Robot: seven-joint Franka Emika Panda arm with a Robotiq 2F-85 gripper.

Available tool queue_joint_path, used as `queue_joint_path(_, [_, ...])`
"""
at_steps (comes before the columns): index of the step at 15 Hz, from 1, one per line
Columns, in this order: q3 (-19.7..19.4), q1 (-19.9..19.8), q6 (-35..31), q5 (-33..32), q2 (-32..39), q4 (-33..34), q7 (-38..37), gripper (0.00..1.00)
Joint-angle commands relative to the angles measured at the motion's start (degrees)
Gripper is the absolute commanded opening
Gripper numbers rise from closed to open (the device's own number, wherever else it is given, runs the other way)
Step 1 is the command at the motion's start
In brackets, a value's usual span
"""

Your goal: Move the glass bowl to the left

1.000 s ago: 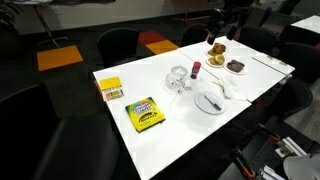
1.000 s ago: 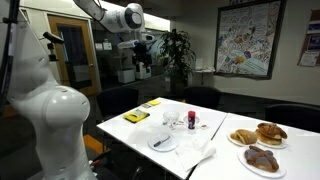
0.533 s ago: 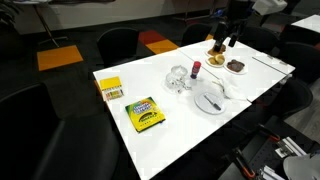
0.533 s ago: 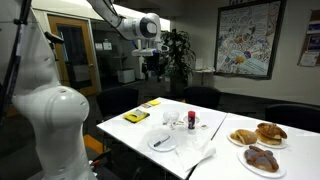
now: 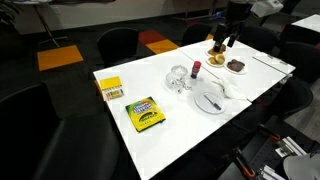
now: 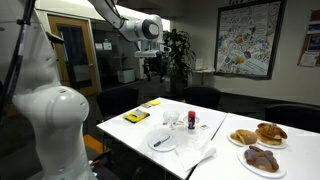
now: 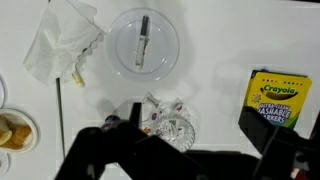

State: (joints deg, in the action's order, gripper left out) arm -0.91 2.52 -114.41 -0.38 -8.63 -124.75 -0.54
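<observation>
High above the table (image 5: 185,128), my gripper (image 6: 155,70) fingers spread apart, I face a light, slippery, breakable glass bowl (image 7: 168,124), best pinched across its rim.

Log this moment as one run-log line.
phase: pre-grasp | end effector: in air above table, apart from bowl | glass bowl: on table beside white plate, untouched

An office meeting room: dark office chairs (image 5: 118,44) ring the long white table (image 5: 180,125), a framed poster (image 6: 245,38) and potted plant (image 6: 180,52) stand behind it, orange carpet tiles (image 5: 60,58) beside it
</observation>
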Motion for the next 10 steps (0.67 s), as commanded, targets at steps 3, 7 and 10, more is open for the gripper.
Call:
queue_joint_path(3, [0.5, -1.3, -14.5, -8.1, 1.7, 0.2, 1.5, 1.00])
queue_joint_path(7, [0.3, -0.5, -24.9, -5.4, 5.6, 0.6, 4.9, 1.00])
queue_joint_path(10, [0.7, -0.6, -25.3, -4.4, 5.1, 0.0, 4.6, 1.00])
